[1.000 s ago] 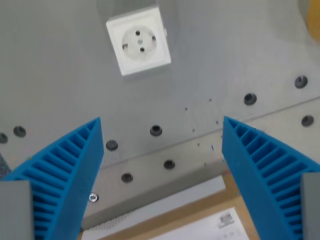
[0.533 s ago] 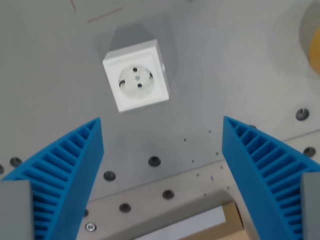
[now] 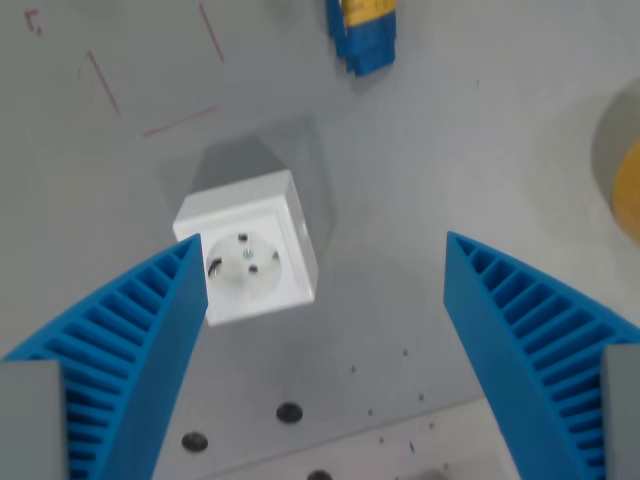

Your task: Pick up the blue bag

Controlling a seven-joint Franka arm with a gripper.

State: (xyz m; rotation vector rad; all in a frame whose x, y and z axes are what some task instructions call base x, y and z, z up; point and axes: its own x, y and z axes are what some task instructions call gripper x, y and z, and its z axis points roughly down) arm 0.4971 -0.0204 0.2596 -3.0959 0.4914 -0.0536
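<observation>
The gripper (image 3: 325, 300) hangs above the bench (image 3: 450, 150) with its two blue ribbed fingers (image 3: 130, 350) spread wide apart and nothing between them. Just inside the finger on the wrist view's left sits a white socket box (image 3: 250, 262), its near corner touching or overlapped by that fingertip in the picture; it is not the target. Below it a few dark holes (image 3: 289, 411) dot the grey surface. Thin red marks (image 3: 180, 122) cross the bench toward the upper left, and a blurred yellow-and-grey round shape (image 3: 622, 180) cuts the wrist view's right edge; what it is cannot be told.

The blue bag (image 3: 362, 35) lies at the very top edge, slightly right of centre, only partly in view, with a yellow patch on it. It is well apart from the gripper.

The step in hand looks like the approach. To do it well, the arm should travel forward until the bag sits centred between the fingers, pass clear of the socket box, keep the fingers wide, and descend only once the bag's whole outline is visible.
</observation>
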